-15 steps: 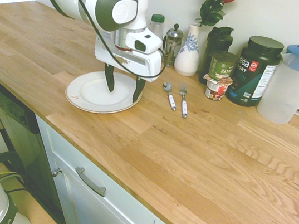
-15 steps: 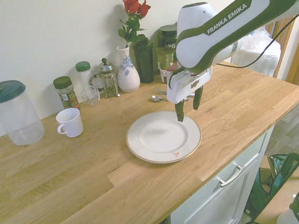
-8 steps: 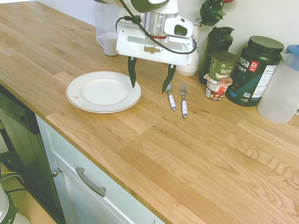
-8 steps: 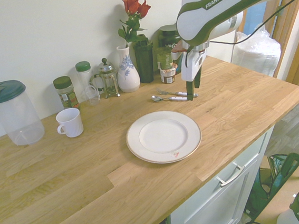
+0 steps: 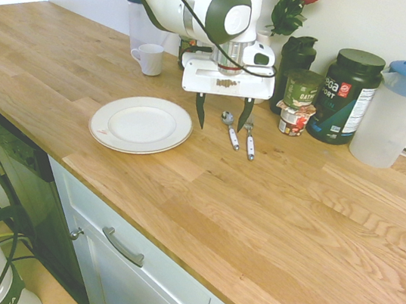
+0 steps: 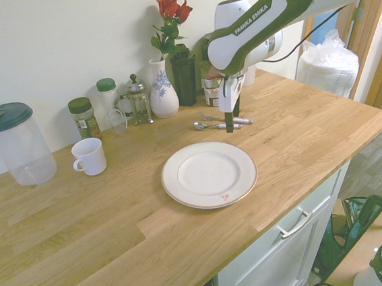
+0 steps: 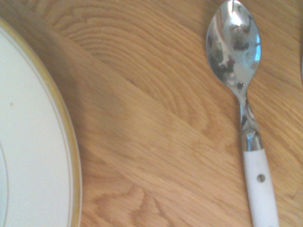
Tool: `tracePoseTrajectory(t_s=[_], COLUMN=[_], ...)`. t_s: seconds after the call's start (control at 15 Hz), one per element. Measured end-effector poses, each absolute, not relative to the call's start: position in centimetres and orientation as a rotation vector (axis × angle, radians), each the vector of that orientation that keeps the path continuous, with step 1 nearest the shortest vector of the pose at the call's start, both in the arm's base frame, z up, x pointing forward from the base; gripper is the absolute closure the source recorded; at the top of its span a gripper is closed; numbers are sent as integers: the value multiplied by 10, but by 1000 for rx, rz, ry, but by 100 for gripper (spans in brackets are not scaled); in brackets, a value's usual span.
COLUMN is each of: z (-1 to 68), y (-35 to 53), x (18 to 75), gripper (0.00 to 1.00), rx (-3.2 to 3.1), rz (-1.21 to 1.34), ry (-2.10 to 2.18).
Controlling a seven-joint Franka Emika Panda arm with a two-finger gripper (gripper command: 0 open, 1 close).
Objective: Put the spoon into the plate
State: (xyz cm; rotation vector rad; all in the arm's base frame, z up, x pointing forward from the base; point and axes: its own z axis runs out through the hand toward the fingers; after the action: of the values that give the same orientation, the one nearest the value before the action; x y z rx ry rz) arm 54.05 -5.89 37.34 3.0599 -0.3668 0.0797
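Note:
The spoon (image 5: 230,128) lies flat on the wooden counter, silver bowl toward the wall, white handle toward the front edge. It also shows in the second exterior view as the spoon (image 6: 206,124) and close up in the wrist view as the spoon (image 7: 241,104). The round white plate (image 5: 107,128) with a thin gold rim rests left of it; the plate (image 6: 245,178) is empty. My gripper (image 5: 222,112) hangs open just above the counter, its fingers straddling the spoon's bowl end, touching nothing. The plate rim (image 7: 71,156) shows in the wrist view.
A white-handled fork (image 5: 249,137) lies right beside the spoon. Behind them stand a flowered vase (image 5: 261,92), a dark bottle (image 5: 297,55), jars (image 5: 300,90), a black tub (image 5: 348,86) and a clear pitcher (image 5: 398,112). A white mug (image 5: 149,59) sits behind the plate.
My gripper moved from over the plate's right rim to the right and toward the wall, then lowered over the spoon. It stayed open. Spoon and plate have not moved.

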Motion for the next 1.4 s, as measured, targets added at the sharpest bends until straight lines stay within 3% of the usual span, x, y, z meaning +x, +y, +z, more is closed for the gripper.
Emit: tracePoseTrajectory(t_s=[0.27,0.33,1.4], z=[352,346,338], y=[-60,-59,-47], x=[561,565,581], gripper=[0,100,100], rx=[3058,3058,3051], rz=[58,53,48], ry=[-360,-357,-365])
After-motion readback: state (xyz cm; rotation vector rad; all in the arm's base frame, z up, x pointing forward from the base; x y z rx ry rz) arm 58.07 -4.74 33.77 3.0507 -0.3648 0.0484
